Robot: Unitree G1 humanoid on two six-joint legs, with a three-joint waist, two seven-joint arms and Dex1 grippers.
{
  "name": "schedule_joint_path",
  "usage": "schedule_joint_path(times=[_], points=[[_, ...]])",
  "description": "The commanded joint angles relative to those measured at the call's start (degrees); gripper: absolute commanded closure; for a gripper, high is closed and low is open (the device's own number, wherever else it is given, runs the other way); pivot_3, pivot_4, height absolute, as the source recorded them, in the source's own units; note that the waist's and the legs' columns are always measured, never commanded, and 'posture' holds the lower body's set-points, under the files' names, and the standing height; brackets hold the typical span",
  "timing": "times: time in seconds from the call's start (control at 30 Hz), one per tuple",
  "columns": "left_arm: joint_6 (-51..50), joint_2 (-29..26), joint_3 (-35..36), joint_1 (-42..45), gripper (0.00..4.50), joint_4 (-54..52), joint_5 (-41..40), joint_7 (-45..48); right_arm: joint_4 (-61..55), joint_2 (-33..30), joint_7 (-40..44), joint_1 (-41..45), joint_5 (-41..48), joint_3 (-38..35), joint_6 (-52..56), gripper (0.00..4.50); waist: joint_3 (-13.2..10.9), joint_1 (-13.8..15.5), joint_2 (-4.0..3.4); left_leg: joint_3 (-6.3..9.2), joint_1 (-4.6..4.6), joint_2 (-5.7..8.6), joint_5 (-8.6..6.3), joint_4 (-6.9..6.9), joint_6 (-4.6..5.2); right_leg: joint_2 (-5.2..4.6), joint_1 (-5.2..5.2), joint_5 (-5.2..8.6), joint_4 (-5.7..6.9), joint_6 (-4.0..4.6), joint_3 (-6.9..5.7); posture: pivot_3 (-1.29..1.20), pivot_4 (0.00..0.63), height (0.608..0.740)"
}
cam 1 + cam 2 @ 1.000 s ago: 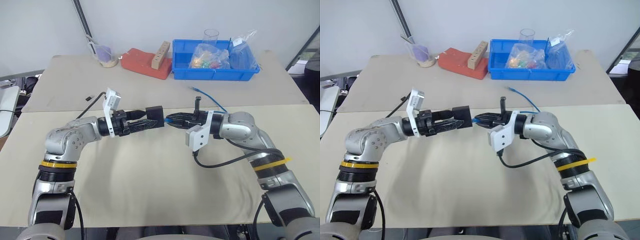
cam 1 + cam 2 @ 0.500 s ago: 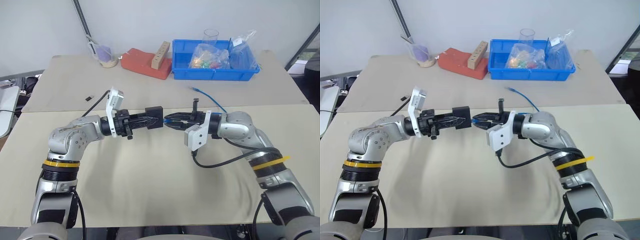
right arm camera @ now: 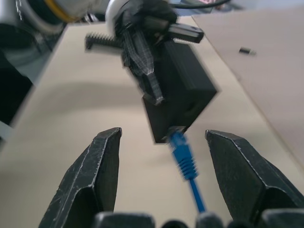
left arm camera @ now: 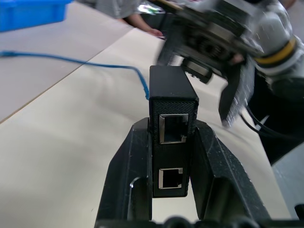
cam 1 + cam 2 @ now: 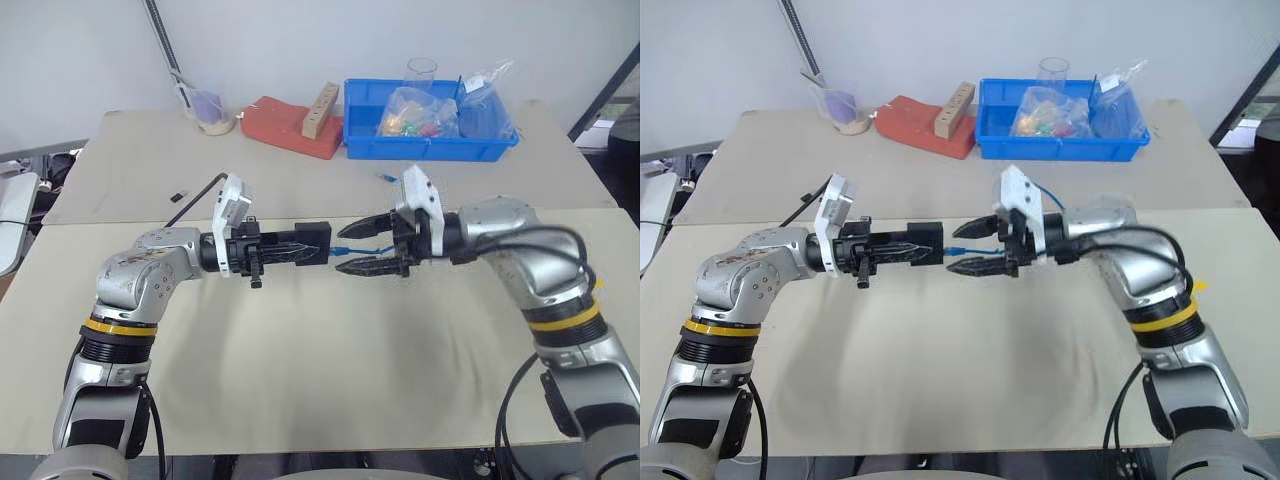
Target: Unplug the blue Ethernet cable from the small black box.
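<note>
The left gripper was clamped on the small black box, held above the table with its long axis level, pointing toward the right gripper. The right gripper's fingers stood wide apart, straddling the blue Ethernet cable without touching it; the plug remained seated in the box.

Both arms: silver-grey rounded metal shells, black joint segments, one yellow band around each forearm. Thick black cable loops off the right arm; a thinner black one trails from the left wrist. White angular camera bracket on each wrist. Left gripper and right gripper: two matte-black tapered fingers each, ribbed inner faces.
</note>
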State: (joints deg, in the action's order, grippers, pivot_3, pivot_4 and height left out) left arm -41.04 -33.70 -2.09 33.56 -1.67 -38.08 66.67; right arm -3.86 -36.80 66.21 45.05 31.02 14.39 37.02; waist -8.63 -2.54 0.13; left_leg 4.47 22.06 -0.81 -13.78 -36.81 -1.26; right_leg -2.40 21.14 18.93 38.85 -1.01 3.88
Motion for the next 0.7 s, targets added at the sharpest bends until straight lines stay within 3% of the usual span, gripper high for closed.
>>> schedule_joint_path(times=[0.03, 0.5, 0.7], points=[[1.12, -1.12, 0.24, 1.58, 3.95, -2.28, -0.16, 1.93, 2.03, 1.02, 0.74, 1.98, 0.91, -1.15, 3.42, 1.35, 0.0, -0.01, 0.0, 0.0, 0.0, 0.0, 0.0, 0.0, 0.0, 0.0, 0.0, 0.0, -0.01, 0.0, -0.01, 0.0, 0.15, 0.74], [-0.03, -1.91, -0.07, 0.99, 3.95, -4.5, -0.49, 3.04, 2.66, 1.52, 5.71, 2.18, -0.56, 0.29, 6.27, 1.35, 0.0, 0.09, 0.0, 0.0, 0.1, 0.02, 0.0, -0.04, 0.0, -0.02, 0.03, 0.0, 0.02, 0.0, -0.04, 0.0, 0.15, 0.74], [-0.55, -2.0, -0.26, 0.81, 3.95, -5.27, -0.74, 3.23, 2.55, 1.87, 6.62, 2.57, -0.21, 0.48, 7.43, 3.22, 0.0, 0.08, 0.0, 0.01, 0.1, 0.01, 0.0, -0.03, 0.0, -0.02, 0.04, 0.0, 0.02, 0.0, -0.05, 0.0, 0.15, 0.74]])
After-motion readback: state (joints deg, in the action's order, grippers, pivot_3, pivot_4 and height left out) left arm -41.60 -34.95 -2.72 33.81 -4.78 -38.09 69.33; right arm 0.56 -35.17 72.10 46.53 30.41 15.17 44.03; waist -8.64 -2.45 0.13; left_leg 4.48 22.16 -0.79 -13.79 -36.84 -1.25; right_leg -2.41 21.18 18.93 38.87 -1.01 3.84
